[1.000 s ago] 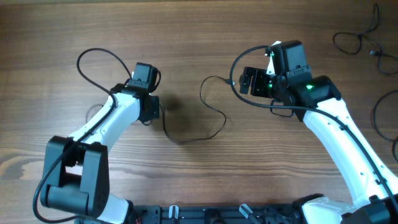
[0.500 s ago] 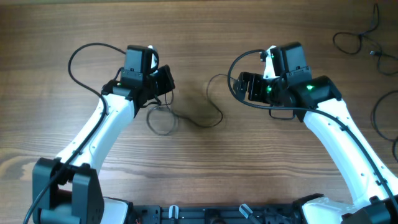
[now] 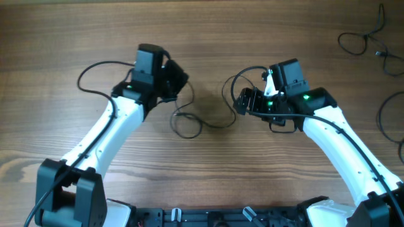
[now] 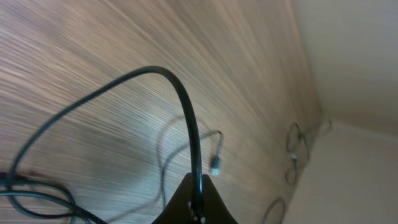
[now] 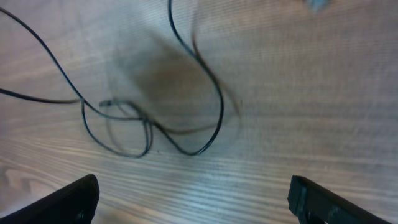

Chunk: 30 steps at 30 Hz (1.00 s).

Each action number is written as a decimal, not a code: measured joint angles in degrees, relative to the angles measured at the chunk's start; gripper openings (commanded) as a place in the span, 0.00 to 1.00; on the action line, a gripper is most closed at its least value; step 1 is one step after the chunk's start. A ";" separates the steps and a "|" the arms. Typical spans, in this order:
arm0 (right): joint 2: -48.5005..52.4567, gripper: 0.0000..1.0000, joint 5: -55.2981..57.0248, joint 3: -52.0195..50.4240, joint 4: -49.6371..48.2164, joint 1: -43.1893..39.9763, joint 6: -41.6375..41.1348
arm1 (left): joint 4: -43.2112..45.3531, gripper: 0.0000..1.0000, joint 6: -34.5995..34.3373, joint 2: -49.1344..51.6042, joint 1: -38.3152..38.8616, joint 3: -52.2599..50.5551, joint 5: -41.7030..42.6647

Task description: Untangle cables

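Note:
A thin dark cable (image 3: pixel 187 124) lies in a small loop on the wooden table (image 3: pixel 202 170) between the two arms, and its run curves on towards the right arm. My left gripper (image 3: pixel 176 80) hovers above the loop's left side, shut on this cable. In the left wrist view the cable (image 4: pixel 163 72) arcs up out of the shut gripper (image 4: pixel 198 200) and falls away to the left, with a small plug end (image 4: pixel 215 165) lying on the wood beyond. My right gripper (image 3: pixel 245 101) stands wide open just right of the cable. In its wrist view the loops (image 5: pixel 127 134) lie ahead of the empty gripper (image 5: pixel 193 199).
More thin cables lie at the far right: a loose bunch (image 3: pixel 361 40) at the back corner and a long loop (image 3: pixel 386 116) at the right edge. Thick black arm wires (image 3: pixel 243 70) arch beside the left arm (image 3: pixel 95 68) and over the right wrist.
My left arm has swung up and to the right, dragging the cable with it, so the long run has gathered into a small loop. The right gripper has dropped lower and come slightly left.

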<state>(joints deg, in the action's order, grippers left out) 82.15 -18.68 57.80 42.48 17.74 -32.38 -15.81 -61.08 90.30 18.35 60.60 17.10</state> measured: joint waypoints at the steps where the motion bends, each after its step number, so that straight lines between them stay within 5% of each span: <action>1: 0.00 1.00 -0.37 -0.76 -0.46 0.02 -2.19 | 1.38 0.04 -0.48 0.00 1.05 0.00 -0.07; 11: -0.17 0.84 -2.49 -19.91 -26.16 0.11 -14.97 | 3.06 0.07 -1.88 0.00 4.96 0.02 -3.76; 16: -0.17 0.52 -1.44 -24.81 -36.83 0.11 -16.76 | 3.02 0.08 -2.05 0.00 4.96 0.02 -3.96; 24: 2.36 0.47 0.11 -25.22 -43.80 0.35 -18.36 | 3.04 0.04 -2.16 0.00 4.96 0.02 -3.98; 30: 7.26 0.13 -0.48 -25.51 -51.89 1.92 -15.82 | 3.02 0.04 -3.17 0.00 4.96 0.02 -3.98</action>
<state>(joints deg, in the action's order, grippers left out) 89.41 -19.16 32.29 -9.41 19.66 -48.21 -12.80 -64.25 90.30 23.31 60.62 13.13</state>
